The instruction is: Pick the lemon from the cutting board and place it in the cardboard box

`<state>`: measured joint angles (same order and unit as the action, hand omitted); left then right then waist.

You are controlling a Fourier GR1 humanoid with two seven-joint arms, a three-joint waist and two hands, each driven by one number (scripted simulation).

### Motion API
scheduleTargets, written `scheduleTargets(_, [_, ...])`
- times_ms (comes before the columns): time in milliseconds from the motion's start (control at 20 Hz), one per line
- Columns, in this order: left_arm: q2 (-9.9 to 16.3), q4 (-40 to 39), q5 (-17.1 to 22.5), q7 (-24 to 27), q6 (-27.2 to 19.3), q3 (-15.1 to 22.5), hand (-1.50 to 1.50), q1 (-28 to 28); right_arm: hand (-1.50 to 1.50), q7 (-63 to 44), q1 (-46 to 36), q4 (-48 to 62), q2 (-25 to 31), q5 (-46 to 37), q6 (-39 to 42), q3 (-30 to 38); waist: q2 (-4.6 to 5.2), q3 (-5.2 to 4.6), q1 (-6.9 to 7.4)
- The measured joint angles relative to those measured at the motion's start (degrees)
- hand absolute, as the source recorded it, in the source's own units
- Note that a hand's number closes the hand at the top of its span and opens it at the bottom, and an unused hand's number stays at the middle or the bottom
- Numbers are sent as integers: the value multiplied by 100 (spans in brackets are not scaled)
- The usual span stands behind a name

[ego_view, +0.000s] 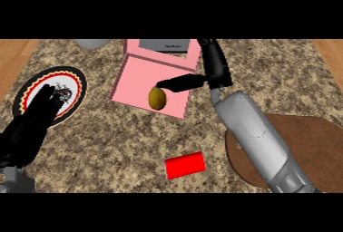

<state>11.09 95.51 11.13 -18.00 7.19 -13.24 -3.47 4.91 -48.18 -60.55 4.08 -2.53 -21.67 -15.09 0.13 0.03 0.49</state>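
Lemon (157,98) lies on pink box-like tray (137,84), near its front edge; brown round cutting board (315,145) sits well apart at right, partly under my right forearm. Right robot hand (194,81) over tray, thumb stretched toward lemon, just beside it, fingers not curled round it. Left robot hand (43,102) open, resting over patterned plate (74,77). Red block (184,165) on worktop (107,145). Judging lemon: light, stiff, smooth rind, rolls easily; pinch across short middle.
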Motion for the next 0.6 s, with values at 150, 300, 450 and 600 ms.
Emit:
scheduleTargets(150, [24, -4, 40, 54, 59, -55, 0, 76, -150, 316, 238, -25, 199, 276, 398, 349, -5, -1, -12])
scheduleTargets(300, [46, -79, 44, 62, 79, -77, 0, 23, -150, 616, 389, 43, 448, 453, 889, 617, -5, -2, -18])
scheduleTargets(450, [34, -56, 50, 32, 70, -74, 0, 14, -150, 898, 386, 215, 647, 554, 1331, 867, -6, -2, -14])
scheduleTargets(600, [2, -107, 39, 86, 80, -52, 0, -12, -150, 1160, 306, 524, 778, 573, 1650, 1073, -4, -3, -4])
